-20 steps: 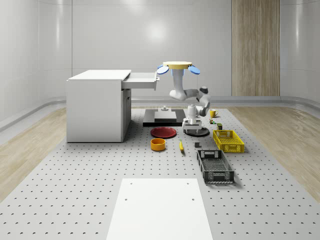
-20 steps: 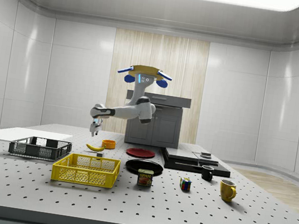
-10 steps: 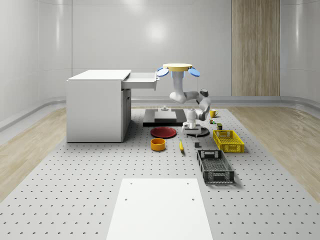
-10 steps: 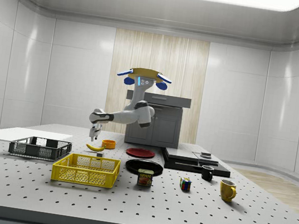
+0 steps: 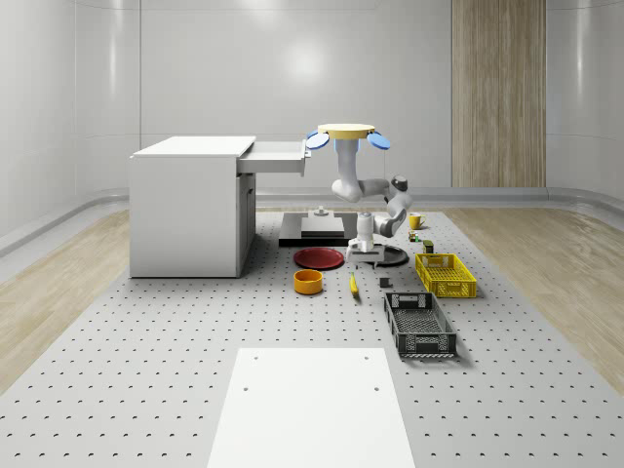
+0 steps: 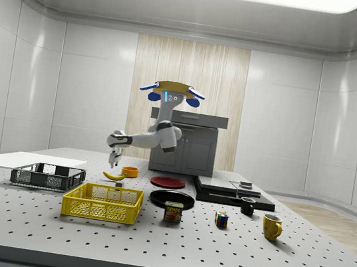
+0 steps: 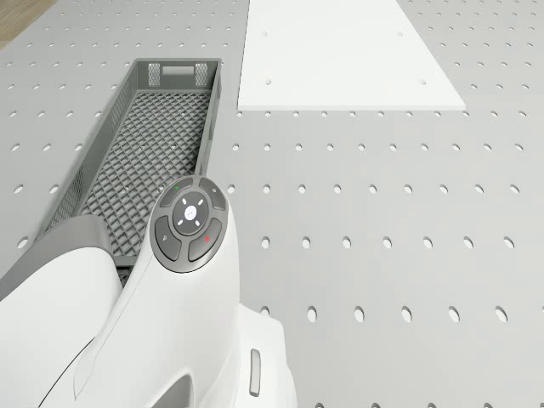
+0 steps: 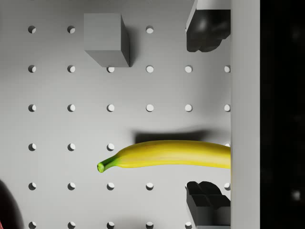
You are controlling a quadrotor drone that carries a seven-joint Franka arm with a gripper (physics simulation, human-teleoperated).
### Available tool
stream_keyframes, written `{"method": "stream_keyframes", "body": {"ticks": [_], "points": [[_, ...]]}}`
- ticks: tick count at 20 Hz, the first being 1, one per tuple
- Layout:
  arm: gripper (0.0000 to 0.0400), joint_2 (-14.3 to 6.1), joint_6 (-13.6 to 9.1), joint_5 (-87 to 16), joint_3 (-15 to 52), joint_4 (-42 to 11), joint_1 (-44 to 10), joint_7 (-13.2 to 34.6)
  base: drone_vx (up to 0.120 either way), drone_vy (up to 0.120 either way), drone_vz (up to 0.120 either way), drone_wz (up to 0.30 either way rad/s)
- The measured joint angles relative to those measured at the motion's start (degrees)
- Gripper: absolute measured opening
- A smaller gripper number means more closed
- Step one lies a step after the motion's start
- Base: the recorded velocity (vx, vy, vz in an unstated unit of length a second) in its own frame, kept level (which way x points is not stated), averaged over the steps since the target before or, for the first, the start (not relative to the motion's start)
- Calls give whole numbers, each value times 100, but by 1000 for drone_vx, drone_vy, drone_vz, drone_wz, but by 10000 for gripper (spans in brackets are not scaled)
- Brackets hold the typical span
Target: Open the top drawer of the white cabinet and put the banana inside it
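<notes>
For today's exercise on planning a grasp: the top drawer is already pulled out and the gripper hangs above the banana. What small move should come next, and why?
Probably a short, straight descent. In the wrist view the banana lies on the table between the two open fingertips, and in the side view the gripper hangs just above the fruit without touching it. The drone hovers in front of the white cabinet. Closing now would likely miss.

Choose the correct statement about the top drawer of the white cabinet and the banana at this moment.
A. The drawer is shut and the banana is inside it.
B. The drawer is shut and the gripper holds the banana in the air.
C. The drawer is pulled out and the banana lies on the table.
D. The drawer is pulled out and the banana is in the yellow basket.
C: the top drawer sticks out of the white cabinet, and the banana lies on the table between the open fingers of the gripper.
</notes>
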Motion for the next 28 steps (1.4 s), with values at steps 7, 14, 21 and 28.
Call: {"method": "stream_keyframes", "body": {"ticks": [7,14,21,28], "points": [[400,126,108,417,418,138,292,-239,0,0,0,0],[400,307,178,819,802,308,565,-448,0,0,0,0],[400,504,218,1158,1111,484,765,-583,0,0,0,0],[400,700,304,1486,1419,720,863,-584,0,0,0,0]]}}
